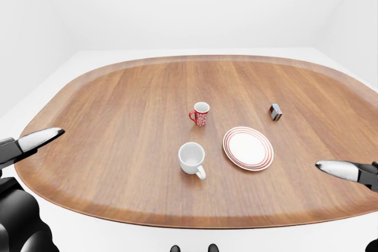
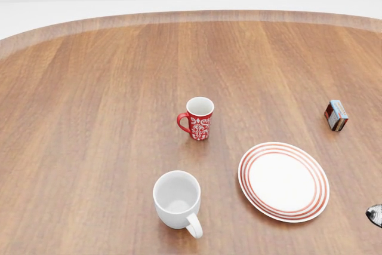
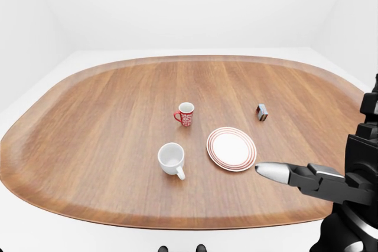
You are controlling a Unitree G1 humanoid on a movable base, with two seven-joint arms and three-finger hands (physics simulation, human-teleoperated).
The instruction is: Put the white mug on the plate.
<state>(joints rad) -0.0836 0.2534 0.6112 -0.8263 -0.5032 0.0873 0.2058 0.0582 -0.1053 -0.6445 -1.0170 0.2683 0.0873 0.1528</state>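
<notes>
Two mugs, one plate and one small box are sitting on the wooden table (image 2: 89, 88). The white mug (image 2: 176, 199) — plain, upright, empty, handle toward the view's bottom — is standing just left of the red-ringed plate (image 2: 284, 181), apart from it, below the red patterned mug (image 2: 199, 118). The small box (image 2: 336, 115) is lying well to the right. The left robot hand (image 1: 35, 141) and the right robot hand (image 3: 295, 175) are hovering at the table's edges holding nothing — how wide their fingers are, I cannot tell.

White mug (image 1: 191, 157) stands upright just left of plate (image 1: 248, 148).

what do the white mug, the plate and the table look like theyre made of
White mug: seems glazed ceramic, given its smooth plain white body and soft shading inside; being a render, plastic is possible.
Plate: likely glazed ceramic too, white with thin red rings round the rim.
Table: looks like wood or wood veneer, showing brown plank grain with a satin, low-gloss sheen.
</notes>
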